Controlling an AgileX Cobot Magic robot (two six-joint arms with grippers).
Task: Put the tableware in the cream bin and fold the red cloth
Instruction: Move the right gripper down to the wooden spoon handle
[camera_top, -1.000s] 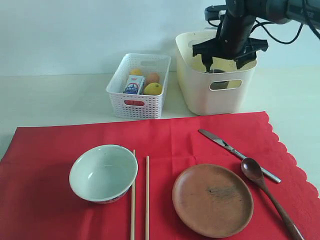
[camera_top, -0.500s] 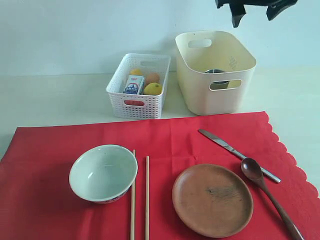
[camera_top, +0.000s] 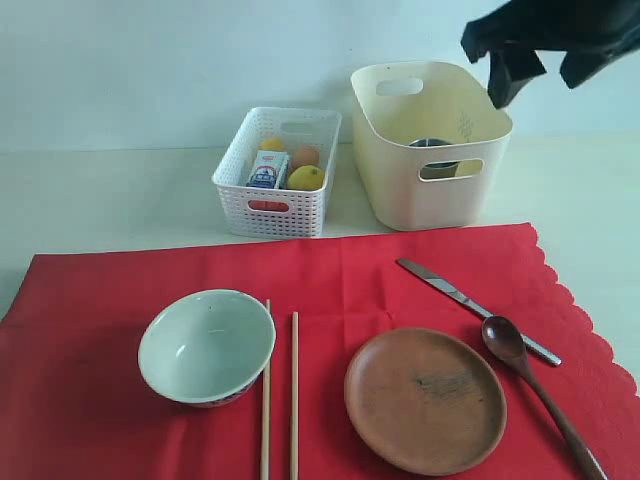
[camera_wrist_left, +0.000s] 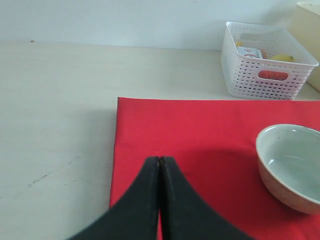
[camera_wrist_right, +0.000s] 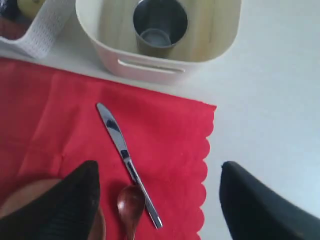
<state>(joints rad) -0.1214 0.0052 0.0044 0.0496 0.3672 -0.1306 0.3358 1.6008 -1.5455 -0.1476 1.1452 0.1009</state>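
One steel cup (camera_wrist_right: 160, 25) stands in the cream bin (camera_top: 395, 185), while we see the bowl (camera_top: 205, 345), chopsticks (camera_top: 294, 390), plate (camera_top: 425, 400), knife (camera_top: 472, 306) and spoon (camera_top: 504, 340) on the flat red cloth (camera_top: 100, 330), our right gripper (camera_wrist_right: 159, 165) spread wide and raised near the bin, and our left gripper (camera_wrist_left: 160, 161) pinched closed above the cloth.

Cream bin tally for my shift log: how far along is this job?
Done: the steel cup stands in the cream bin. In hand: nothing; the right pincer is raised, open and empty, the left pincer shut on nothing. Left: bowl, plate, knife, spoon and chopsticks lie on the red cloth, which is spread flat, unfolded.
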